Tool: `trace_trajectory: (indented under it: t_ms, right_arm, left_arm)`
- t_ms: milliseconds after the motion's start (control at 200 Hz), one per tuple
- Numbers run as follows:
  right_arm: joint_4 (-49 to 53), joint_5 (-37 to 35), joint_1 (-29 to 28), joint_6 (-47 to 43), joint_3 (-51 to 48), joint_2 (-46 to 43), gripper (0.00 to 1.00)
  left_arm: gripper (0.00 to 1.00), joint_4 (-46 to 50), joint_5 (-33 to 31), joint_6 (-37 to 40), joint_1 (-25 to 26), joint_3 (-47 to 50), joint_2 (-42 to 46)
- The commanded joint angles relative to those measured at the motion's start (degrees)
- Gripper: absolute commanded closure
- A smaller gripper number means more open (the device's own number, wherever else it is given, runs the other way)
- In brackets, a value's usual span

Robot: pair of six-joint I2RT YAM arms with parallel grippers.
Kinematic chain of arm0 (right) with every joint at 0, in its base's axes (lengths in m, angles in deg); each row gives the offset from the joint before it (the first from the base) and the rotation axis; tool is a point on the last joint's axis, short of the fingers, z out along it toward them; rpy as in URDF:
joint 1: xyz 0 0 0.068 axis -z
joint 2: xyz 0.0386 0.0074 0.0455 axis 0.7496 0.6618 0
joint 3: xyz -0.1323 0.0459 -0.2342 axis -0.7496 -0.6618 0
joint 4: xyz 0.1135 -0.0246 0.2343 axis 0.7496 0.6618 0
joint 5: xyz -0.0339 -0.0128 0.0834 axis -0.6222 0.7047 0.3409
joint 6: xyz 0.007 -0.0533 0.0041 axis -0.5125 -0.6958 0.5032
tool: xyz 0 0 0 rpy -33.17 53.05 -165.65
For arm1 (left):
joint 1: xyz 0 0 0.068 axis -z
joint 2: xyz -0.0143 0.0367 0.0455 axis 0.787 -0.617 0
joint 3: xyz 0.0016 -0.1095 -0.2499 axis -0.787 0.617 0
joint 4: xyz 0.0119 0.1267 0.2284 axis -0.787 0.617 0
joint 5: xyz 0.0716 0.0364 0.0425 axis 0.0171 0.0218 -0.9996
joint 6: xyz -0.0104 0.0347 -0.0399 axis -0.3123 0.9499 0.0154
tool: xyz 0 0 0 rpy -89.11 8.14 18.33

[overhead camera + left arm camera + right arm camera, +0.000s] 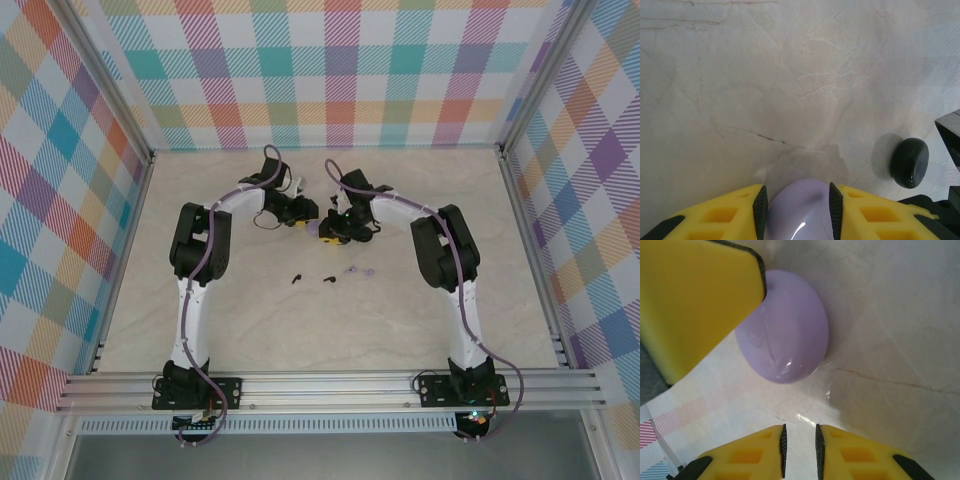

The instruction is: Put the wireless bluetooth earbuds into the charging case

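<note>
A pale lilac charging case (799,212), closed, sits on the table between the black pads of my left gripper (798,205), which is shut on it. In the right wrist view the same lilac case (787,335) lies ahead, with a yellow left finger (695,300) against its side. My right gripper (799,450) hovers just short of the case, its pads drawn close with nothing between them. In the top view both grippers meet mid-table, left gripper (308,227) and right gripper (333,235). Two black earbuds (296,278) (328,278) and two lilac earbuds (350,270) (368,271) lie loose nearer the bases.
A round black case (910,162), closed, rests on the marble table (790,75) to the right of the lilac one. Checkered walls (340,70) and a metal frame enclose the table on three sides.
</note>
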Motion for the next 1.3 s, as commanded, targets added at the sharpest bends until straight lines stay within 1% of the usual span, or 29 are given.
trace_trajectory:
  t_ms: [0, 265, 340, 590, 775, 935, 1055, 1220, 1295]
  right_arm:
    - [2.2, -0.6, -0.3, 0.9, 2.7, 1.3, 0.76]
    - [4.8, -3.7, -0.3, 0.8, 4.7, 2.7, 0.77]
    - [5.4, -4.7, -0.3, 0.7, 5.0, 2.6, 0.77]
    - [5.9, -3.7, -0.3, 0.1, 4.8, 1.6, 0.77]
    - [5.6, -2.5, -0.4, -0.8, 2.4, -1.4, 0.76]
    - [4.2, 1.3, -0.6, -0.7, 0.5, -2.7, 0.75]
    - [3.6, 2.8, -0.9, -0.6, 0.4, -2.3, 0.76]
    - [3.0, 4.3, -1.4, 0.2, 1.1, -1.0, 0.78]
    - [3.0, 4.4, -1.6, 0.5, 1.5, -0.1, 0.78]
  left_arm:
    - [0.62, 0.9, -0.2, -0.5, 0.1, 2.2, 2.4]
    - [0.62, -0.4, -3.8, -1.8, 0.1, 9.0, 8.5]
    - [0.62, -1.3, -4.0, -2.6, 0.1, 11.0, 10.2]
    - [0.59, -2.9, -4.2, -4.3, 0.1, 15.1, 13.5]
    - [0.56, -2.0, -5.5, -3.1, -0.4, 14.0, 13.8]
    - [0.55, -0.6, -3.4, -0.8, -1.4, 9.3, 10.2]
    - [0.59, 0.4, -1.1, 0.1, -1.5, 5.1, 6.8]
    - [0.72, 1.6, 0.5, -0.1, -1.5, 0.6, 2.8]
    - [0.74, 1.4, 1.0, -0.1, -1.5, 0.0, 1.8]
